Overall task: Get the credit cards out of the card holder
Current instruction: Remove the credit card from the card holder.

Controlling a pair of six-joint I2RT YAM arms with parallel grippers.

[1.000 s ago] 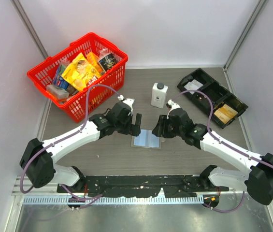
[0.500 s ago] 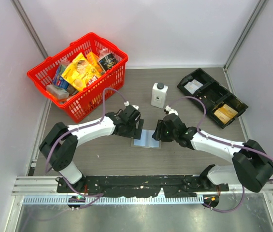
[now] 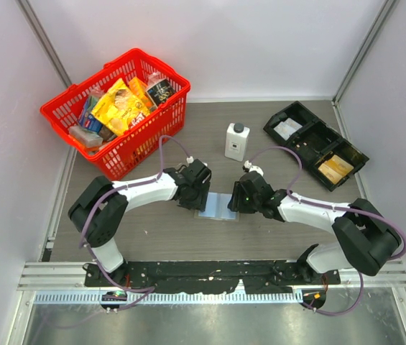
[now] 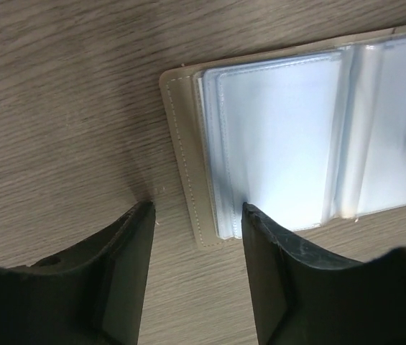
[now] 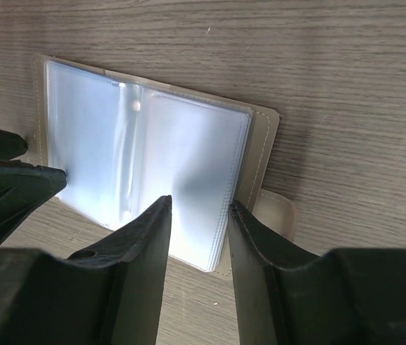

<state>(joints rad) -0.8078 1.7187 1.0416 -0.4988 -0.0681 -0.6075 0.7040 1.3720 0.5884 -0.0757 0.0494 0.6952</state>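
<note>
Setting: robot test cell, laboratory type. Evidence: plain pale wall panels [image 3: 224,43] on grey metal corner posts [image 3: 41,37]; grey wood-grain tabletop [image 3: 159,237]; black mounting plate [image 3: 210,273] carrying both arm bases [image 3: 108,259]. Props: red plastic mesh shopping basket [image 3: 149,133] of packets [image 3: 120,104] beyond the left gripper [image 3: 198,204]; white black-capped bottle [image 3: 236,141]; long black compartmented tray [image 3: 316,142] beyond the right gripper [image 3: 236,207].

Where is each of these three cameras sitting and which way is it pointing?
Top external: above and behind, looking down on the table; left arm and right arm show whole.
Left wrist: on the left gripper, facing down at the card holder; own fingers show.
Right wrist: on the right gripper, facing down at its other end; own fingers show.
Shared: all three see the card holder.
</note>
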